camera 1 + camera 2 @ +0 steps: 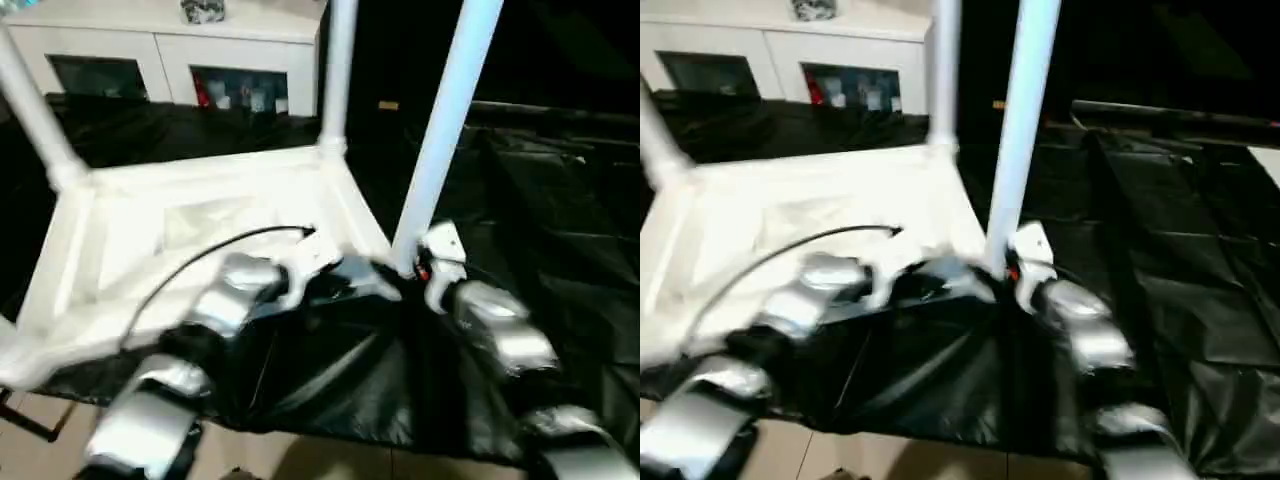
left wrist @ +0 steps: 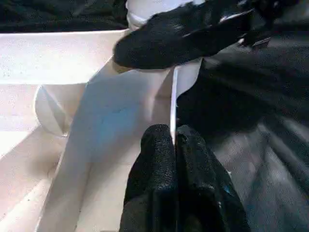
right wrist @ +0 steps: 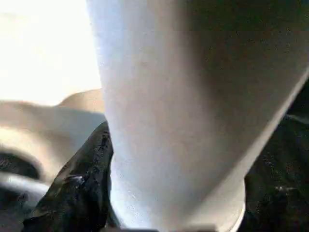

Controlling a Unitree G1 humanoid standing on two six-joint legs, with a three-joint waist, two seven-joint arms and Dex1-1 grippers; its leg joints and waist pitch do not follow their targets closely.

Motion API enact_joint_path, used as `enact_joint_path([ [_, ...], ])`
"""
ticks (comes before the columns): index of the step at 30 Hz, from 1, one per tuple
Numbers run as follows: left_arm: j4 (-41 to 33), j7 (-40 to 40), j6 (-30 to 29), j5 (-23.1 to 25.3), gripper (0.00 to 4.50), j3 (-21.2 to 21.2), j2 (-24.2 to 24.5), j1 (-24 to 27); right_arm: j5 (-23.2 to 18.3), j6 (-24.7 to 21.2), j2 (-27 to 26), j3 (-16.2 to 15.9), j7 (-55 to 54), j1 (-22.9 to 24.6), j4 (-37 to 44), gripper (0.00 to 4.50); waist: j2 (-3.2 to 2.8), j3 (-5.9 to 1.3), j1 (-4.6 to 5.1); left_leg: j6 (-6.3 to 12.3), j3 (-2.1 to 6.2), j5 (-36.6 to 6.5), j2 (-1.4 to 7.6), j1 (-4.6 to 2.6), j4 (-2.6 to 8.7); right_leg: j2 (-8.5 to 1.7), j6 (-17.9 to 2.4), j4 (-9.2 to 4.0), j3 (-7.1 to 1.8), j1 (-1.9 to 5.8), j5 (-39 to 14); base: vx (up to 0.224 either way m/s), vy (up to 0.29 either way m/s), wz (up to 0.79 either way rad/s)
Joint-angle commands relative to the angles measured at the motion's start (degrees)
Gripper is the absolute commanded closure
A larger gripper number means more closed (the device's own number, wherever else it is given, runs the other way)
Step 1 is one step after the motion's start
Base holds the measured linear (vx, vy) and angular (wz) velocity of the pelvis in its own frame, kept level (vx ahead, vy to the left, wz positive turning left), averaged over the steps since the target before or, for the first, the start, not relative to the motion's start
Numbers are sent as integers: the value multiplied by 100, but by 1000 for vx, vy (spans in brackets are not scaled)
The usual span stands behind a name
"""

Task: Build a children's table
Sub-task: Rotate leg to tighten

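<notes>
- The table top (image 1: 200, 240) is lying upside down on the black-covered counter (image 1: 540, 200), with legs standing in its corner sockets.
- The right tool (image 1: 415, 262) is gripping the near-right leg (image 1: 440, 140) low at its base, one black finger (image 3: 77, 183) pressing on it.
- The left tool (image 2: 175, 145) is pinching the thin rim of the top, fingers nearly together.
- If the leg is tilting while being pushed, I think it may jam or pop out of the socket.
- The top could slide on the cover if the rim pinch is slipping.
- The socket joint is hidden behind the tools, so the seating is unclear.
</notes>
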State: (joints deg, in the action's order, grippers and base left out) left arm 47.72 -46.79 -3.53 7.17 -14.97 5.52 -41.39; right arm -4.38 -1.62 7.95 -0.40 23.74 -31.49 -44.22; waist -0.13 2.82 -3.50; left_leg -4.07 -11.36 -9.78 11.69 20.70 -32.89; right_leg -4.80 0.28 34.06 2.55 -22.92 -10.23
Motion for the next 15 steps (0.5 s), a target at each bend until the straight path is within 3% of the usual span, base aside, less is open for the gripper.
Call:
enact_joint_path([
  [1, 156, 724, 137, -32, 450, 54, -479, -238, 285, -10, -545, -469, -165, 31, -492, 173, 46, -299, 16, 3, 103, -1948, 96, -89, 400, -301, -848, -572, -153, 131, -2659, 0, 0, 0],
  [3, 205, 746, 177, -14, 450, 69, -556, -266, 286, 194, -637, -434, -175, -36, -597, 173, 54, -308, 9, 90, 101, -1992, 86, -80, 392, -318, -801, -596, -152, 137, -2752, 0, 0, 0],
  [5, 215, 693, 224, 6, 450, 18, -578, -275, 262, 354, -676, -378, -148, -112, -693, 118, 58, -311, 5, 137, 106, -1968, 97, -59, 402, -317, -829, -579, -152, 153, -2616, 0, 0, 0],
  [11, 224, 424, 328, -24, 450, -34, -570, -252, 165, 582, -604, -277, 89, -223, -763, 58, 38, -312, 18, 178, 101, -2008, 107, -52, 413, -308, -969, -554, -151, 163, -2342, 0, 0, 0],
  [12, 192, 258, 362, -60, 450, -41, -526, -212, 119, 642, -547, -292, 296, -214, -731, 58, 13, -318, 12, 183, 103, -2010, 108, -55, 411, -313, -980, -549, -155, 166, -2317, 0, 0, 0],
  [13, 178, 195, 371, -76, 450, -43, -510, -197, 102, 658, -526, -299, 379, -208, -713, 58, 26, -320, 16, 194, 100, -2011, 108, -52, 411, -311, -988, -552, -154, 171, -2291, 0, 0, 0],
  [15, -2, -413, 486, -228, 450, -63, -297, -42, 15, 740, -254, -483, 1348, -71, -460, 58, 14, -337, -1, 265, 91, -1887, 114, -42, 398, -307, -1081, -530, -160, 192, -1991, 0, 0, 0],
])
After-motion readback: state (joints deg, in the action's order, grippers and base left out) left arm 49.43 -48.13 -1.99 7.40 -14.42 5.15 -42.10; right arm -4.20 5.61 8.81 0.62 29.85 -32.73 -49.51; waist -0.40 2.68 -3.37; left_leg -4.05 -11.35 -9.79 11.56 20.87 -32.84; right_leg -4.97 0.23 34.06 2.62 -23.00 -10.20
